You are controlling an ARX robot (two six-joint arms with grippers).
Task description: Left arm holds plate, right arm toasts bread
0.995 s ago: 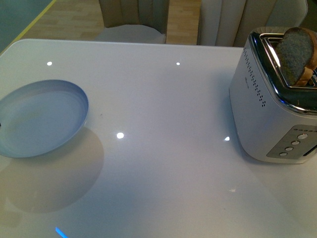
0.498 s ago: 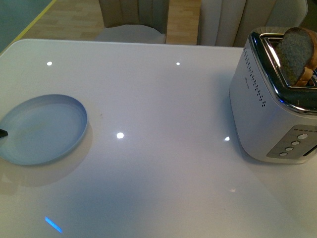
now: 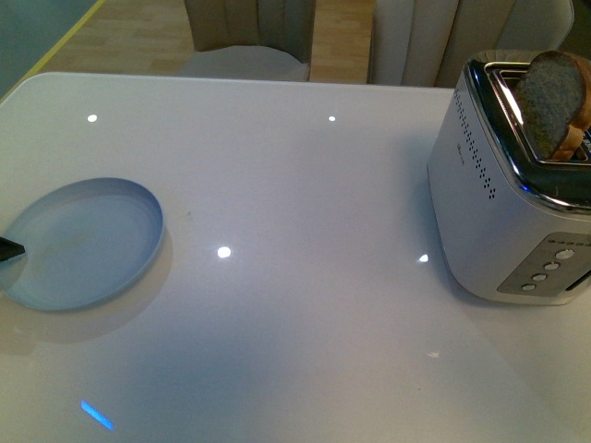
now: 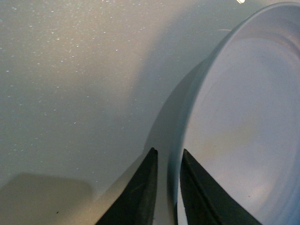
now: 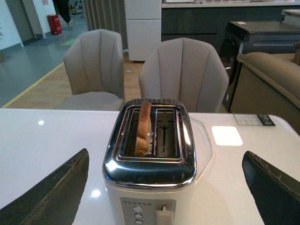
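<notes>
Two dark fingers of the left gripper (image 4: 164, 187) pinch the rim of the plate (image 3: 88, 242), one finger (image 4: 136, 192) outside the rim over the table and the other (image 4: 201, 197) inside, over the plate's floor, with only a narrow gap between them where the raised edge runs. In the front view just a black tip of that gripper (image 3: 9, 248) shows at the left edge of the picture, touching the plate's near-left rim. The pale blue-grey plate lies flat on the white table (image 3: 305, 231), at its left side, with nothing on it.

Well apart from it, at the right side of the table, stands a white and chrome toaster (image 3: 508, 212) with a column of round buttons on its near end. The bread (image 3: 549, 101) stands upright in one slot, its rounded brown top well above the toaster's top; the other slot (image 5: 166, 133) is bare. The right gripper (image 5: 171, 187) is spread wide, its two dark fingers (image 5: 54, 192) at either side of the wrist view, on the button side of the toaster, touching nothing.

Beyond the table stand two beige chairs (image 5: 183, 75) on a wooden floor.
</notes>
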